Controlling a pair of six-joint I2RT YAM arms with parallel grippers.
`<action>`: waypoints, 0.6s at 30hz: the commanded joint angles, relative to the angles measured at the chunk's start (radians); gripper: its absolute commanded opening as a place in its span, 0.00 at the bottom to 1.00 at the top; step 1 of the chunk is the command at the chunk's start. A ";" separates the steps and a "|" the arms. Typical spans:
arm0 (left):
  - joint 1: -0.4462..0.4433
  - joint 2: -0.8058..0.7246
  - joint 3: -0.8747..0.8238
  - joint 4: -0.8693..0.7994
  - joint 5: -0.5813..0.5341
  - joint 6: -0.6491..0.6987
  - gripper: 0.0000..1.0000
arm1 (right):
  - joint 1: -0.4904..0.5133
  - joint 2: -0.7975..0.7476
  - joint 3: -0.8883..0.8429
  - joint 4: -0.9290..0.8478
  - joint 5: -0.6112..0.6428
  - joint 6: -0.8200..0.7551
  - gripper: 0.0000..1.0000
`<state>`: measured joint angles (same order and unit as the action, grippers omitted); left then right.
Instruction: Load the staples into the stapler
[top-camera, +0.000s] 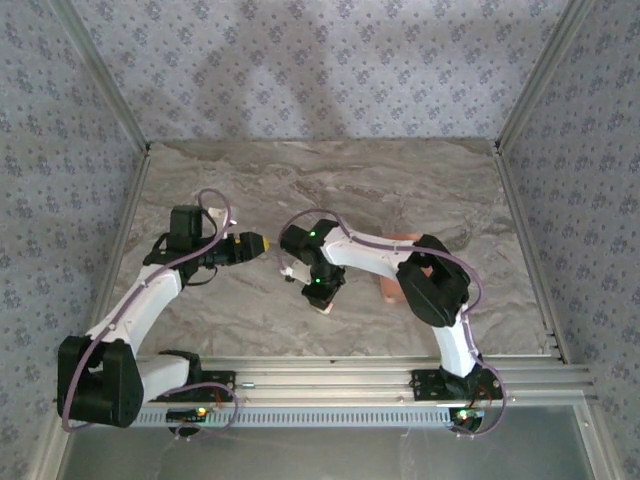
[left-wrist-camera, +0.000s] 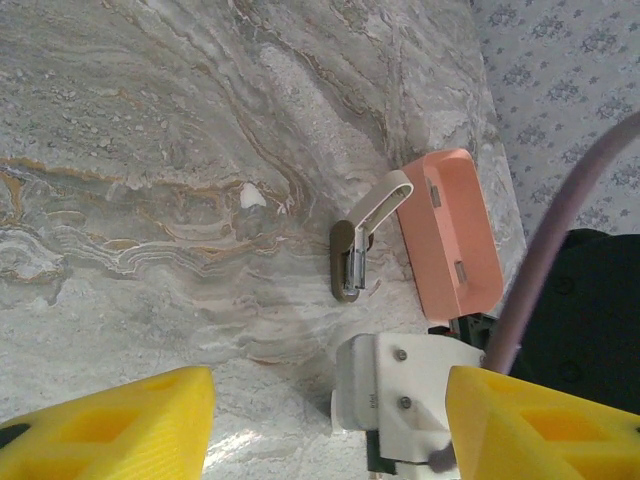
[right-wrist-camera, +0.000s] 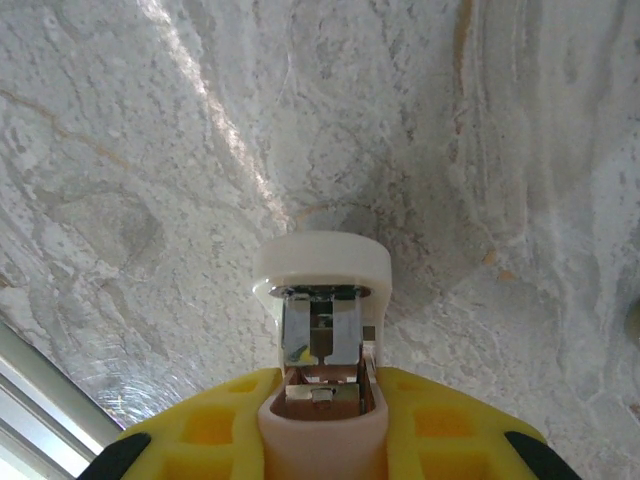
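Note:
My right gripper (right-wrist-camera: 322, 410) is shut on the stapler (right-wrist-camera: 322, 265), which has a pale pink body, a white cap and a shiny metal channel standing up between the yellow fingers. From above, that gripper (top-camera: 322, 297) points toward the near edge, with the stapler's (top-camera: 324, 309) tip just past it. My left gripper (top-camera: 255, 242) hovers open to its left, holding nothing; its yellow fingers (left-wrist-camera: 110, 425) frame the right arm's white wrist block (left-wrist-camera: 400, 385). Two small grey strips, the staples (left-wrist-camera: 436, 193), lie in the salmon tray (left-wrist-camera: 470, 250).
A small piece with a white raised arm and a grey metal part (left-wrist-camera: 352, 250) lies on the marble beside the salmon tray (top-camera: 388, 287), which the right arm partly covers. An aluminium rail (top-camera: 400, 375) runs along the near edge, and patterned walls close off the sides.

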<state>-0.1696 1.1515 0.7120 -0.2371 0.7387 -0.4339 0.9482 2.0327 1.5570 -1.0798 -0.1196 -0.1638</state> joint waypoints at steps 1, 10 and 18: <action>0.010 -0.030 0.012 -0.011 0.031 0.014 0.63 | 0.011 0.084 0.008 -0.082 0.021 0.027 0.00; 0.013 -0.046 -0.001 -0.002 0.034 0.001 0.63 | 0.019 0.063 0.093 -0.095 0.017 0.037 0.21; 0.012 -0.052 -0.018 0.004 0.037 -0.018 0.63 | 0.020 0.040 0.102 -0.063 0.000 0.050 0.45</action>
<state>-0.1635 1.1194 0.7097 -0.2359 0.7479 -0.4389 0.9604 2.0758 1.6306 -1.1366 -0.1055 -0.1226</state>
